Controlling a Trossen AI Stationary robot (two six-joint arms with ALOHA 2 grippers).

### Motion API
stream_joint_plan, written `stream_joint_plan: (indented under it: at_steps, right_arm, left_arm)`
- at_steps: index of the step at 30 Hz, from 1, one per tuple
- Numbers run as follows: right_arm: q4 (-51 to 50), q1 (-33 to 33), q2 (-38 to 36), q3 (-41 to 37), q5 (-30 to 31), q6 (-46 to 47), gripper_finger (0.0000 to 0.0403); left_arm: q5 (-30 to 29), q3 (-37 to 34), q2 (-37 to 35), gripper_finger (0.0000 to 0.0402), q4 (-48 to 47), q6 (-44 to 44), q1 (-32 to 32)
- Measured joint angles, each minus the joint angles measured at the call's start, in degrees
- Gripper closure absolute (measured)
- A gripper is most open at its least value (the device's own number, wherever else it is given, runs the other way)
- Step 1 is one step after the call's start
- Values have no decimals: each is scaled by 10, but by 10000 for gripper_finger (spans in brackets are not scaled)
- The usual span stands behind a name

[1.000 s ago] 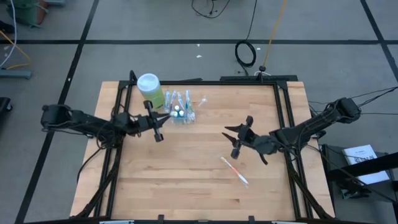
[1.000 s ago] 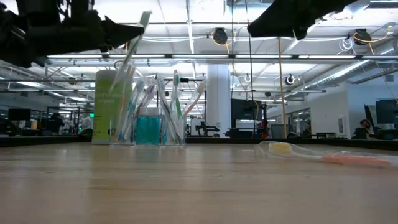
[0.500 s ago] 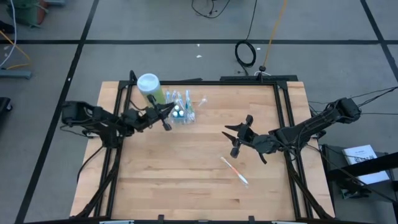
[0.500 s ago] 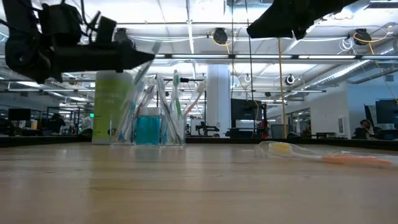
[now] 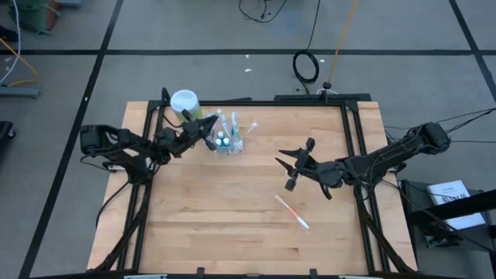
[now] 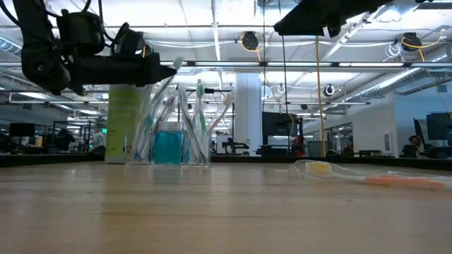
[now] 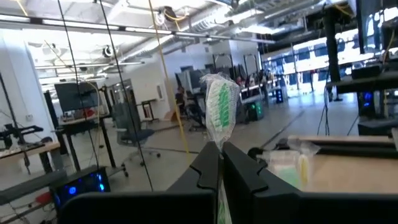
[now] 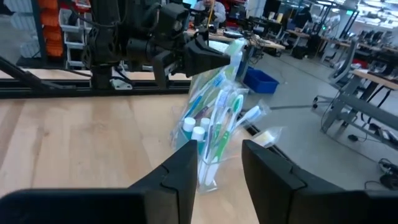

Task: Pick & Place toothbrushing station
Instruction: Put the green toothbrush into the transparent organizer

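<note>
High view: left gripper [image 5: 211,124] pinches a wrapped green-bristled toothbrush [image 7: 219,112] over the clear plastic cup [image 5: 228,140], evidently for insertion; right gripper [image 5: 288,165], fingers parted, hovers empty.

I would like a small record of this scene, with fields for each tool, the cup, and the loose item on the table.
left tool: shut on a wrapped toothbrush, held above the clear cup
right tool: open, empty, hovering over the table middle
clear cup: upright near the far edge, holds toothbrushes and blue tubes
green bottle: beside the cup
loose toothbrush: wrapped, lying flat on the table, near the right tool
</note>
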Motion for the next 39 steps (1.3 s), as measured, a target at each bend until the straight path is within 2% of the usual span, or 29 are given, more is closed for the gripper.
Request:
stream_joint_plan:
  at_steps: [5, 11, 18, 22, 28, 32, 39]
  right_arm:
    - [2, -4, 0, 0, 0, -6, 287]
    - [2, -5, 0, 0, 0, -5, 287]
    - [2, -5, 0, 0, 0, -5, 287]
    - [2, -5, 0, 0, 0, -5, 287]
    - [2, -5, 0, 0, 0, -5, 287]
    - [2, -5, 0, 0, 0, -5, 287]
    - [2, -5, 0, 0, 0, -5, 287]
  left_arm:
    - [0, 0, 0, 395, -3, -5, 0]
    - [-7, 0, 0, 397, -50, -23, -16]
    - [-130, 0, 0, 398, -77, 1, -62]
    - [-194, 0, 0, 392, -70, 64, -102]
    - [-248, 0, 0, 398, -79, 102, -150]
    - [-284, 0, 0, 389, -104, 69, -163]
    - [-419, 0, 0, 399, -158, 5, -180]
